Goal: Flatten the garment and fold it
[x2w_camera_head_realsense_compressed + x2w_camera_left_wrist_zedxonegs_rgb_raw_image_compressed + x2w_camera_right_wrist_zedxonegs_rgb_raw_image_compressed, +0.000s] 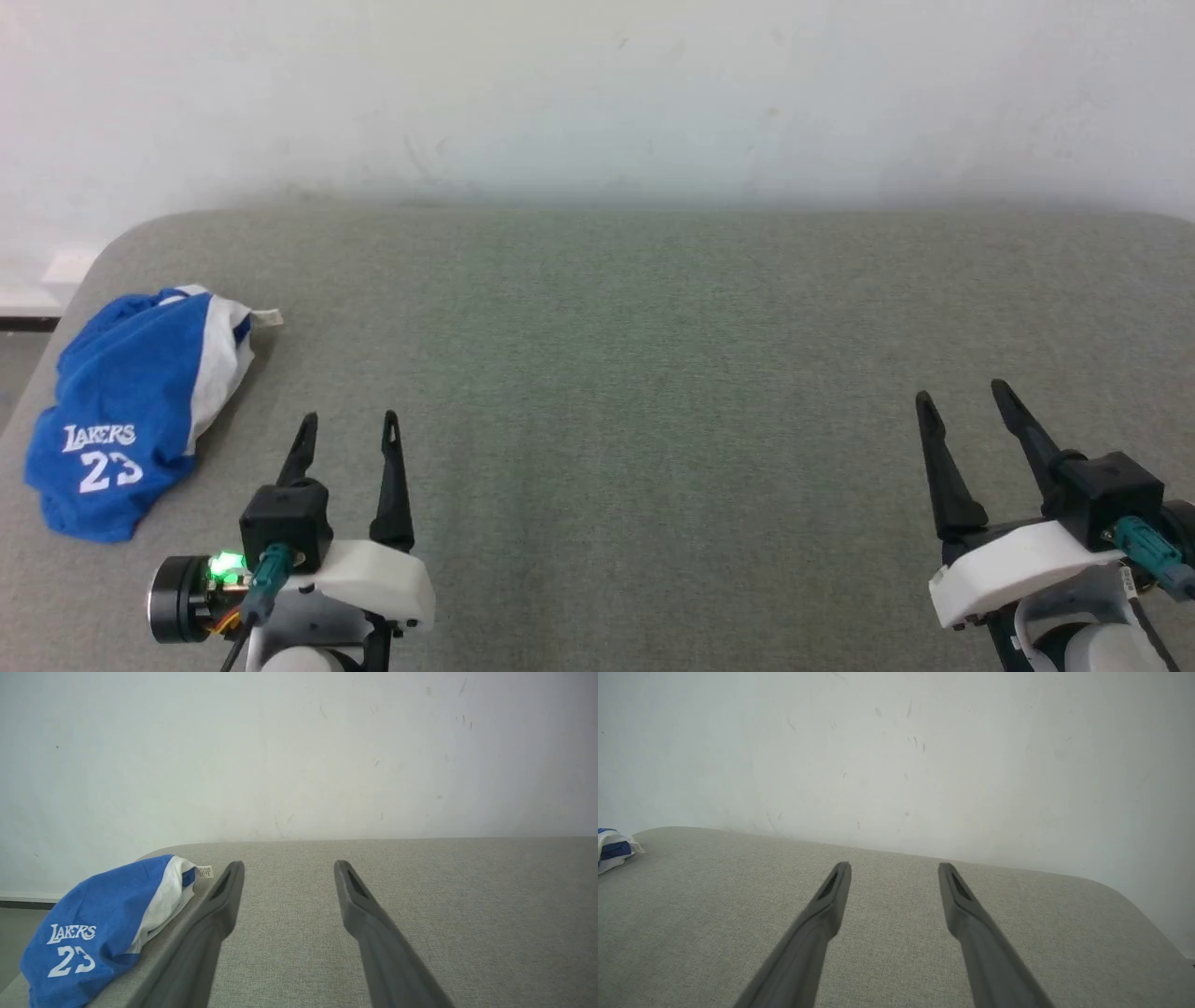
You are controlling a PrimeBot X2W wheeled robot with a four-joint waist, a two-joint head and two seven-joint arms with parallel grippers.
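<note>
The garment [126, 401] is a small blue pair of shorts with a white side stripe and white "LAKERS 23" print, lying bunched at the far left edge of the grey table [607, 373]. A small white tag sticks out at its far corner. My left gripper [349, 422] hovers open and empty just right of the shorts, not touching them. In the left wrist view the garment [93, 933] lies left of the left gripper [287, 865]. My right gripper [962, 397] stands open and empty far to the right. From the right wrist, the right gripper [894, 867] points at bare table, and the garment [612, 851] peeks in at the left edge.
A pale wall [597, 93] runs behind the table's far edge. The table has rounded corners; its left edge falls off beside the shorts, and floor [19, 359] shows there. Bare grey cloth surface spreads between the two grippers.
</note>
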